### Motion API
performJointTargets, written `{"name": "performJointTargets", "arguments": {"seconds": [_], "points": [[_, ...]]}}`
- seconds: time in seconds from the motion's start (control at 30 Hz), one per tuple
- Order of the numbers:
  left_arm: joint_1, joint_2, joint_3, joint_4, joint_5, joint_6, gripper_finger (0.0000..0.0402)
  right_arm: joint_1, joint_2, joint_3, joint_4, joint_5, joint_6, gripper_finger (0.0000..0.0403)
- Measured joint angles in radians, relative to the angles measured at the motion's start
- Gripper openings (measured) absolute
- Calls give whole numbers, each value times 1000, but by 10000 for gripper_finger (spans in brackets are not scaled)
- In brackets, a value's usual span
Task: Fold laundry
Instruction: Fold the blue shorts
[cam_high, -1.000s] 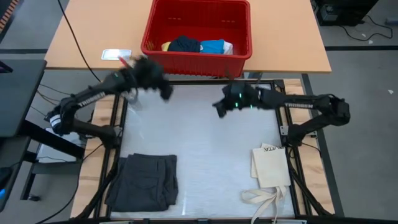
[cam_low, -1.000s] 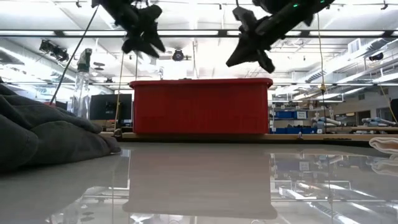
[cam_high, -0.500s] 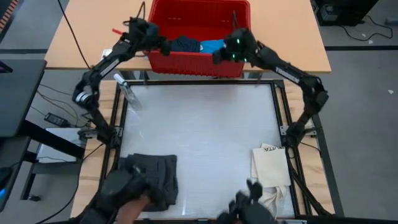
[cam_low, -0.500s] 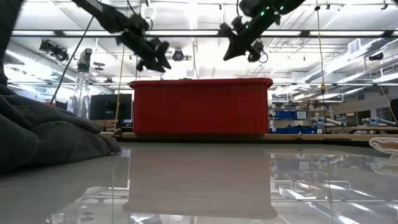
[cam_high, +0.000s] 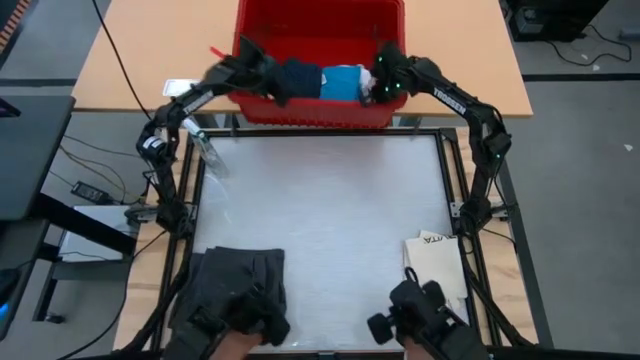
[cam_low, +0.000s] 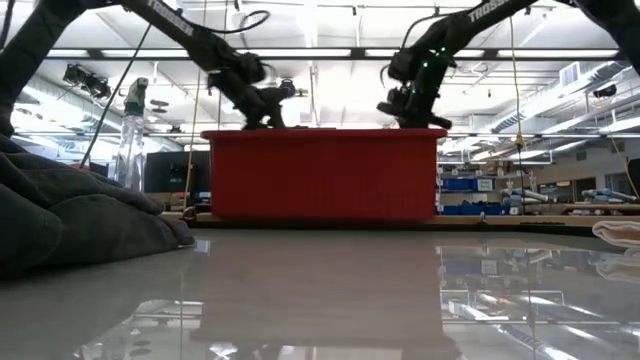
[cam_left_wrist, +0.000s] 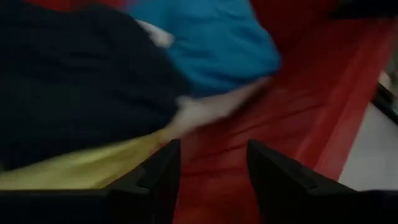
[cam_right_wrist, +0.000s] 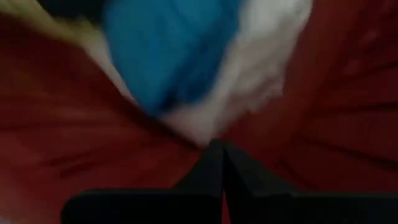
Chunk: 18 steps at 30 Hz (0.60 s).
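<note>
The laundry waiting to be handled sits in a red basket (cam_high: 300, 112) on the wooden table beyond the white work surface (cam_high: 330, 220). Inside it, a navy piece (cam_high: 298, 80) lies beside a bright blue piece (cam_high: 343, 82), with a white piece (cam_right_wrist: 261, 68) at the blue one's far side and a yellow piece (cam_left_wrist: 81, 171) tucked under the navy one.

Both arms reach into that basket from either side. The left gripper (cam_left_wrist: 211, 177) hovers just above the pile with its two fingers standing apart, nothing between them; past them I see the navy, yellow, white and blue cloth against the red basket floor. The right gripper (cam_right_wrist: 217, 162) is down at the other end, its fingers pressed together with no gap, pointing at the white and blue pieces. I cannot tell whether its tips touch the cloth.

From table height, both arms dip behind the basket's front wall, so the clothes themselves are hidden there.

Nearer to me on the white surface, the dark grey cargo shorts (cam_high: 235, 290) lie folded at the left front corner. At the right front corner lies a flat cream tote bag (cam_high: 435, 265) with its straps trailing toward the edge. A person's bare hands (cam_high: 420, 315), holding black gripper-like controllers, show at the front edge, one by the shorts and one by the bag.
</note>
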<state>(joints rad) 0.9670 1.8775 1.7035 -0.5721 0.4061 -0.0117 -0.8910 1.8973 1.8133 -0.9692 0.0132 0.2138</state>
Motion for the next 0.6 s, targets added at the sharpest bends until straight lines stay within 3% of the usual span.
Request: {"name": "performJointTargets", "arguments": {"seconds": [0.27, 0.37, 0.6], "points": [[-95, -8, 5, 34, 8, 6, 187, -8, -106, -1, -71, 29, -60, 20], [-113, -2, 0, 86, 0, -10, 187, -25, -129, -3, -18, 31, -70, 23], [-149, 24, 3, 116, 31, -39, 183, -61, -99, -1, 218, -74, -146, 51]]}}
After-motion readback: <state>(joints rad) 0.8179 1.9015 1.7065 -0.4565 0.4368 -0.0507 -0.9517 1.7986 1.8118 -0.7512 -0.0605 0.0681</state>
